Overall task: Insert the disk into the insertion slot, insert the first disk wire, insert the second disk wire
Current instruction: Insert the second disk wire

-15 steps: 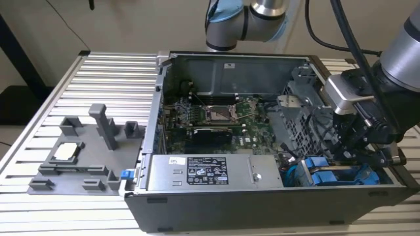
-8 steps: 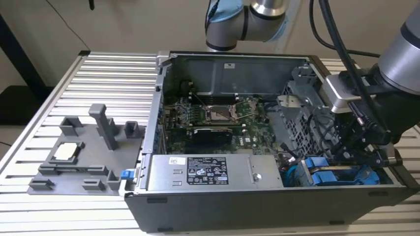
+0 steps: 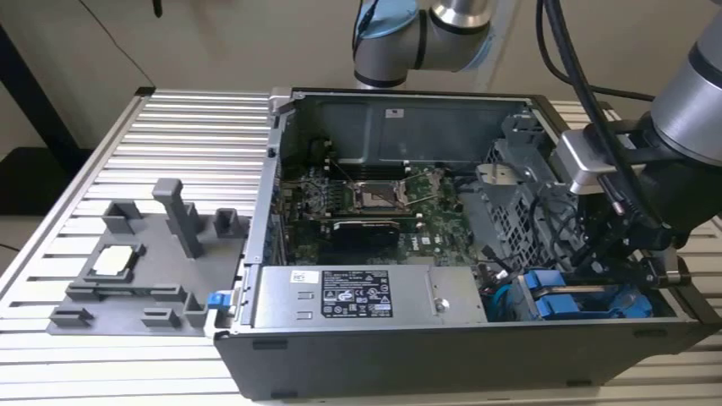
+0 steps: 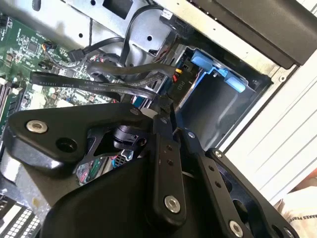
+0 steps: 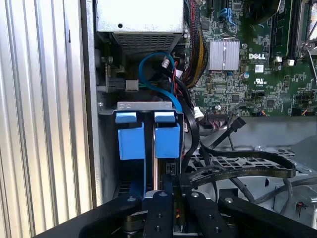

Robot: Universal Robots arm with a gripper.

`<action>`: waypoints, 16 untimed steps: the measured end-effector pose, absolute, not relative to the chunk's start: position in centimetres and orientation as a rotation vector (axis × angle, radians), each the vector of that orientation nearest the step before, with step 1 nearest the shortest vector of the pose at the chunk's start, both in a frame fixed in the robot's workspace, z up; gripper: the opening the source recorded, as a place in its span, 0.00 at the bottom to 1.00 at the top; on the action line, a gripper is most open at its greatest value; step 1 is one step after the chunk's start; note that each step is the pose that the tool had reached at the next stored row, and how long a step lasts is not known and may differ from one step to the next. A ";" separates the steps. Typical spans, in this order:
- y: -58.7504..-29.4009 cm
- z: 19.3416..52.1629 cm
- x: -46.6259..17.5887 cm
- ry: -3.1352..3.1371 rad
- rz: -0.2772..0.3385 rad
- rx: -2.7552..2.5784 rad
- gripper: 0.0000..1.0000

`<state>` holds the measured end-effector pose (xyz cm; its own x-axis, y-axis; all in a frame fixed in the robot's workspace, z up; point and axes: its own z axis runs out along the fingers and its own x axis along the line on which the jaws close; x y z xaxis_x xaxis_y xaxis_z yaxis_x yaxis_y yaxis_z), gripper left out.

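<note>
The disk's bright blue bracket (image 3: 560,301) sits in the insertion slot (image 3: 615,292), at the case corner nearest the camera on the exterior view's right. In the first wrist view two blue tabs (image 5: 148,139) fill the grey cage mouth (image 5: 143,105), and the drive body is hidden. My gripper (image 5: 174,191) hangs just in front of the tabs. It is shut on the connector of a black flat disk wire (image 5: 237,171). In the second wrist view the fingertips (image 4: 163,106) pinch that wire's end (image 4: 99,84) beside the blue bracket (image 4: 213,69).
A grey power-supply box (image 3: 350,296) lies along the case's front wall, beside the cage. Behind it is the green motherboard (image 3: 373,199). A blue cable (image 5: 153,64) and other black wires loop near the slot. A grey fixture (image 3: 147,254) stands on the ribbed table (image 3: 169,127).
</note>
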<state>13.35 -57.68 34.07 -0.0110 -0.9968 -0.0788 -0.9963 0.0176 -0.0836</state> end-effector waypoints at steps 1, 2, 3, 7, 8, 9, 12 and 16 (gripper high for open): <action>-57.7 33.9 13.4 2.156 -0.007 -2.125 0.16; -57.7 33.8 13.4 2.156 -0.007 -2.125 0.16; -57.7 33.7 13.5 2.155 -0.006 -2.125 0.24; -57.7 34.5 13.4 2.156 -0.005 -2.125 0.30; -57.7 34.8 13.4 2.156 -0.005 -2.125 0.30; -57.7 35.2 13.4 2.156 -0.005 -2.125 0.30; -57.7 36.5 13.4 2.156 -0.005 -2.125 0.30; -57.7 38.0 13.4 2.156 -0.005 -2.125 0.30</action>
